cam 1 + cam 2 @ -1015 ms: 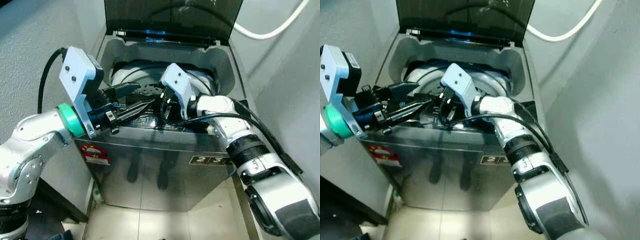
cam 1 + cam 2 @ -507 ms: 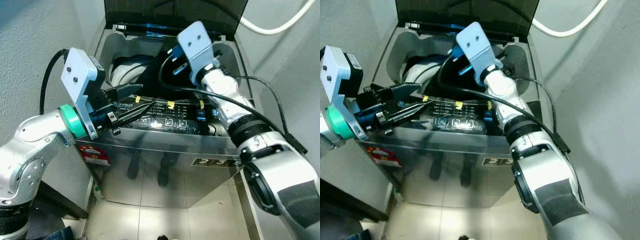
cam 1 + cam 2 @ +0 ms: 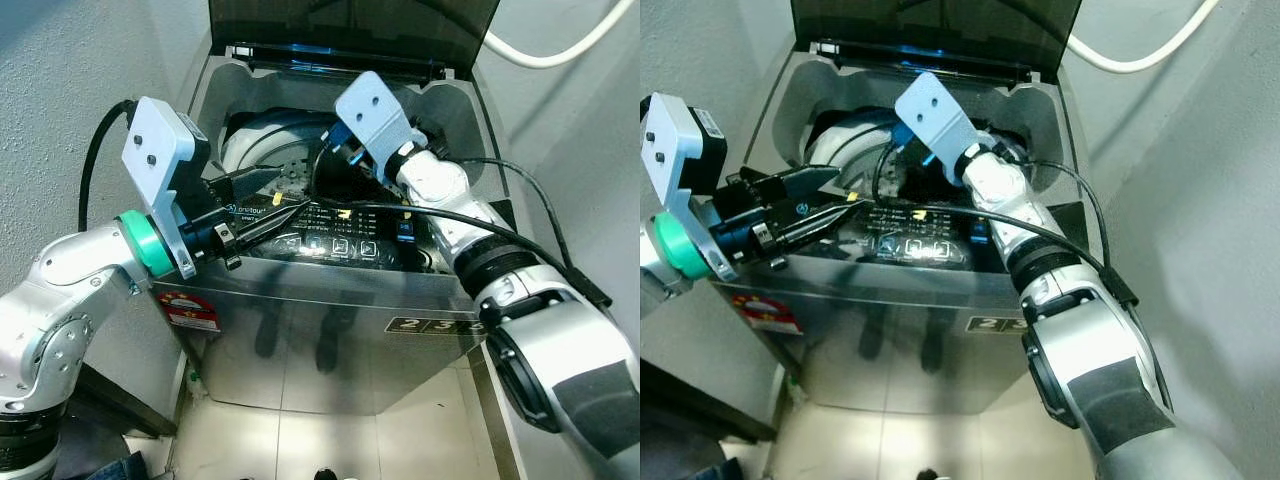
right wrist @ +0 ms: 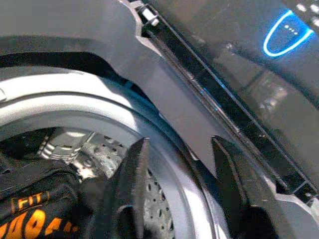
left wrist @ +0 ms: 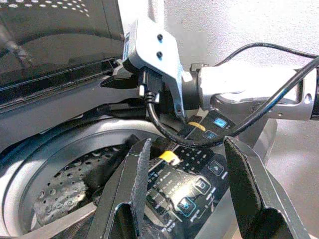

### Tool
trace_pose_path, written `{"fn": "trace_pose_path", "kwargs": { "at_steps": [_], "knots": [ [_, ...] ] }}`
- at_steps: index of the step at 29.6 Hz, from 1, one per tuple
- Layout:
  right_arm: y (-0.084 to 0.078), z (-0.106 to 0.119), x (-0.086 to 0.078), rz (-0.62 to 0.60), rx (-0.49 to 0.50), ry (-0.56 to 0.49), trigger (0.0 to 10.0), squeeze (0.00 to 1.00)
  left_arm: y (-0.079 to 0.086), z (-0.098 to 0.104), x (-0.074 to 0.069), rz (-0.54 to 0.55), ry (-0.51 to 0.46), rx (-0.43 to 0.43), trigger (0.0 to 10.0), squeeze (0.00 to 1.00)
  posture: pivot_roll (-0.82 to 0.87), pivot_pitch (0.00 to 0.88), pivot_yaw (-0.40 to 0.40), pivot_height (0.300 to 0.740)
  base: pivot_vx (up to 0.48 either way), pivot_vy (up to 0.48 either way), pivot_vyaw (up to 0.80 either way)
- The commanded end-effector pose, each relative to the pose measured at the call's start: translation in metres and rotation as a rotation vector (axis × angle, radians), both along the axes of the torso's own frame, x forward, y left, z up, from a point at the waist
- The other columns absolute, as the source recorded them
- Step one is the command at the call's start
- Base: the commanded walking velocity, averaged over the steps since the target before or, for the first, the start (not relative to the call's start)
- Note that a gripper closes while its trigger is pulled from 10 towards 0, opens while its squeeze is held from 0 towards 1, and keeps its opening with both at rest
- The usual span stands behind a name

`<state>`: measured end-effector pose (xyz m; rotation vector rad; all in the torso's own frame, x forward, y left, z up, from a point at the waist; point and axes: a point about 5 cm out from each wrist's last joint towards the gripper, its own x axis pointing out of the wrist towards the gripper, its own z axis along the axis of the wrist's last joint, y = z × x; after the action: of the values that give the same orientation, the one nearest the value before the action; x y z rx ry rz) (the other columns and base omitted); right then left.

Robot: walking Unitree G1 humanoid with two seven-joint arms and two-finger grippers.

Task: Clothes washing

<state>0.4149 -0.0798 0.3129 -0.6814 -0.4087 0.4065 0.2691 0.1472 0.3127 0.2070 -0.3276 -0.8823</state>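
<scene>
A top-loading washing machine (image 3: 320, 320) stands before me with its dark lid (image 3: 350, 25) raised. My left gripper (image 3: 292, 195) hovers open at the front left, over the lit control panel (image 3: 340, 238); in the left wrist view its fingers (image 5: 137, 174) frame that panel. My right gripper (image 4: 180, 149) is open above the steel drum (image 3: 265, 160), with nothing between its fingers. Its white wrist mount (image 3: 370, 110) is over the middle of the opening. A dark garment with orange print (image 4: 40, 209) lies down in the drum.
Grey walls close in on both sides of the machine. A white hose (image 3: 540, 65) runs along the wall at the back right. A red sticker (image 3: 190, 308) marks the steel front. Pale floor tiles (image 3: 300, 440) lie below.
My right gripper rose from the front rim by the control panel up toward the lid, then came down a little over the drum. The left arm has barely moved.
</scene>
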Motion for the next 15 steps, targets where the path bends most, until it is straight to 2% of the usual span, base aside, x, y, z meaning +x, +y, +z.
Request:
{"fn": "trace_pose_path", "kwargs": {
  "at_steps": [1,8,9,10,12,13,15],
  "knots": [
    [-0.006,-0.007,0.001,-0.006,0.003,0.033,10.0,1.00,-0.002,-0.002,-0.002,-0.009,0.002,0.011,10.0,0.00,0.06,0.184,-0.005,0.740,0.000,0.000,0.00],
    [-0.010,-0.009,0.001,0.029,0.013,0.083,10.0,1.00,-0.003,-0.002,-0.001,-0.013,0.001,0.010,10.0,0.00,0.06,0.181,-0.002,0.740,0.000,0.000,0.00],
    [-0.012,-0.012,0.001,0.062,0.032,0.140,10.0,1.00,-0.003,-0.002,-0.001,-0.012,0.000,0.010,10.0,0.00,0.06,0.180,-0.001,0.740,0.000,0.000,0.00],
    [-0.012,-0.012,0.001,0.062,0.032,0.140,10.0,1.00,-0.003,-0.002,-0.001,-0.012,0.000,0.010,10.0,0.00,0.06,0.180,-0.001,0.740,0.000,0.000,0.00],
    [-0.018,-0.013,0.000,0.144,0.088,0.249,10.0,1.00,-0.002,-0.002,-0.001,-0.009,-0.001,0.011,10.0,0.00,0.06,0.178,-0.002,0.740,0.000,0.000,0.00],
    [-0.018,-0.013,0.000,0.144,0.088,0.249,10.0,1.00,-0.002,-0.002,-0.001,-0.009,-0.001,0.011,10.0,0.00,0.06,0.178,-0.002,0.740,0.000,0.000,0.00],
    [-0.028,-0.002,-0.002,0.182,0.171,0.251,10.0,1.00,-0.002,-0.001,-0.001,-0.005,-0.003,0.010,10.0,0.00,0.07,0.176,-0.001,0.740,0.000,0.000,0.00]
  ]
}}
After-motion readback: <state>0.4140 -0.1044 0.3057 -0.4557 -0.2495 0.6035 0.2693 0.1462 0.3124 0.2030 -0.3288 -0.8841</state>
